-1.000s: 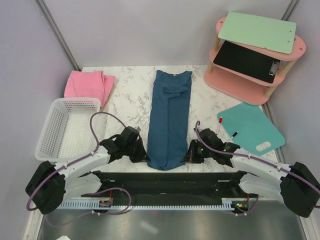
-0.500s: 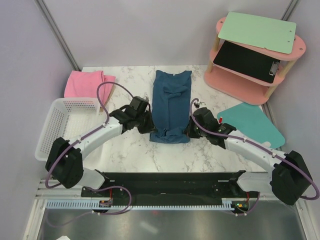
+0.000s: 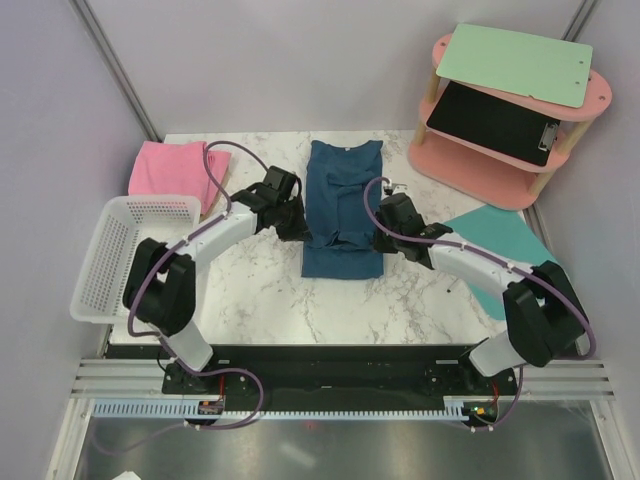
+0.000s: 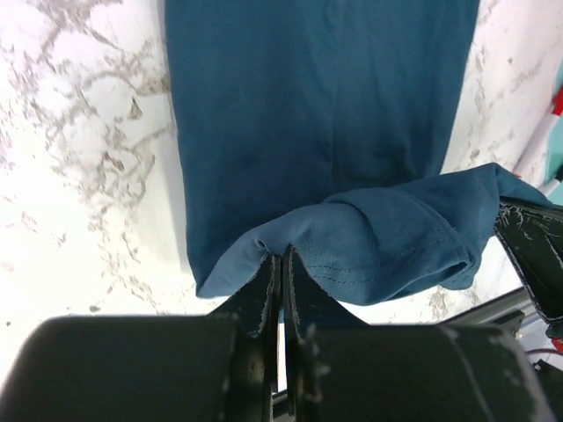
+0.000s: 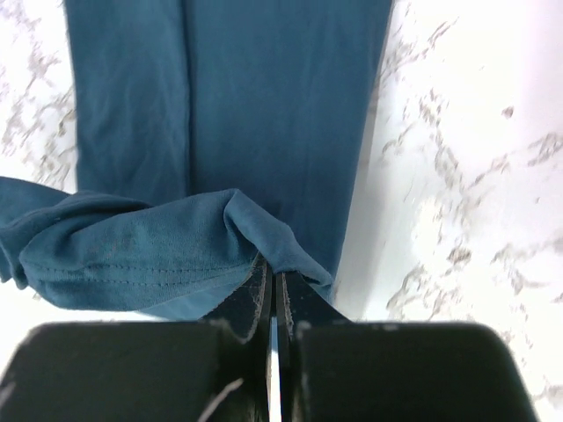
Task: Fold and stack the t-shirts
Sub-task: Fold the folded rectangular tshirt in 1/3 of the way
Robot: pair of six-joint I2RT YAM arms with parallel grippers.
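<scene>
Clamping teal t-shirt (image 3: 341, 190) hem, both jaws, basket (image 3: 96, 268) apart

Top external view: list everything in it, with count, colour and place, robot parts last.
teal-blue t-shirt: one, dark teal-blue, table centre, near hem raised and doubled over
pink t-shirt: one, light pink, folded, far left corner
basket: one, white, left edge
shelf: one, pink, tiered, far right
green clipboard: one, green, shelf's top tier
black clipboard: one, black, tier below
mat: one, turquoise, right of the teal-blue t-shirt
table: one, white marble
left gripper: one, black, shut on the hem's left corner
right gripper: one, black, shut on the hem's right corner
</scene>
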